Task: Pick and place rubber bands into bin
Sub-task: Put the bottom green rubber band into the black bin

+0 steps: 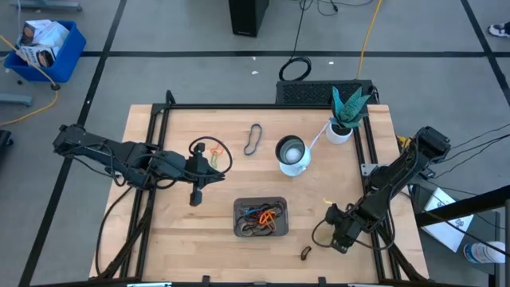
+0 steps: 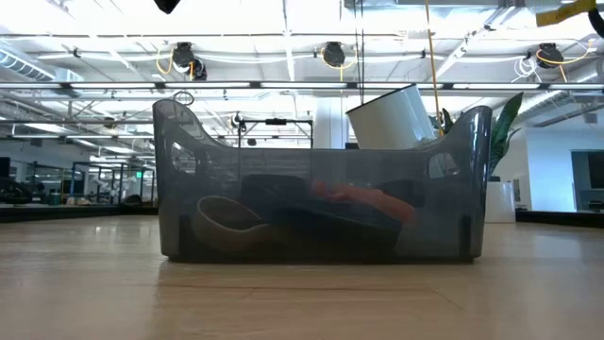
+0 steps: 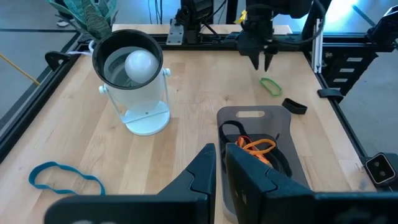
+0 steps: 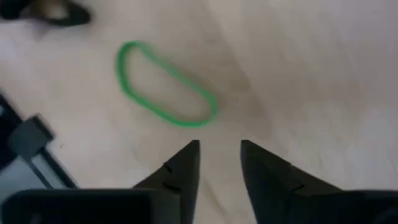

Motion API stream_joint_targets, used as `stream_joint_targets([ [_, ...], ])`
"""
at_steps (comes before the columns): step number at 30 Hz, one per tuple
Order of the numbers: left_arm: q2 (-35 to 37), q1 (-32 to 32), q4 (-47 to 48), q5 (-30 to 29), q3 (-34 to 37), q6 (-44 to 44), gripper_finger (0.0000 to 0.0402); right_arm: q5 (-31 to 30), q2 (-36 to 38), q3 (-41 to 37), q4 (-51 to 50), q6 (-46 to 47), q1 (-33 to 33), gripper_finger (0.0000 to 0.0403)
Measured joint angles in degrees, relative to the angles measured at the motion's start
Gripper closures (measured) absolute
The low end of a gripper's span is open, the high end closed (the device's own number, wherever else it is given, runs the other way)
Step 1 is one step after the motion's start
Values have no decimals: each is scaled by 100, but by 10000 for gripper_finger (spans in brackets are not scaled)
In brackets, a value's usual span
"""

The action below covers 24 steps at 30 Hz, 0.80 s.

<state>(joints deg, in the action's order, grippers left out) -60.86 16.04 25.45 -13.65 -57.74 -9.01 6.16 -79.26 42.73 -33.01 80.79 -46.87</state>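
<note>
Near the table's right edge, the right claw (image 4: 217, 163) hangs parted beside a green rubber band (image 4: 165, 86).

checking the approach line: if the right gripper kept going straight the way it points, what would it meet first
Most likely the green rubber band, lying flat on the table just ahead of the right gripper, whose fingers stand apart. The gripper points steeply down, so it may meet bare wood just short of the band; depth is unclear.
</note>
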Motion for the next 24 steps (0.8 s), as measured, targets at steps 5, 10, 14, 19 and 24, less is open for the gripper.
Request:
stream_joint_targets([
  [5, 0, 0, 0, -2, 0, 122, 360, -9, 0, -47, 8, 417, 2, 233],
  [10, 1, 0, 0, -1, 0, 137, 360, -10, 0, -47, 153, 546, 2, 200],
  [14, 0, 0, 0, 0, 0, 137, 360, -14, 0, -47, 452, 511, 0, 187],
  [19, 0, 1, 0, -2, 0, 137, 360, -78, 4, -47, 750, 173, 0, 188],
  [24, 2, 0, 0, -2, 0, 135, 360, -214, 4, -47, 580, 434, 84, 192],
])
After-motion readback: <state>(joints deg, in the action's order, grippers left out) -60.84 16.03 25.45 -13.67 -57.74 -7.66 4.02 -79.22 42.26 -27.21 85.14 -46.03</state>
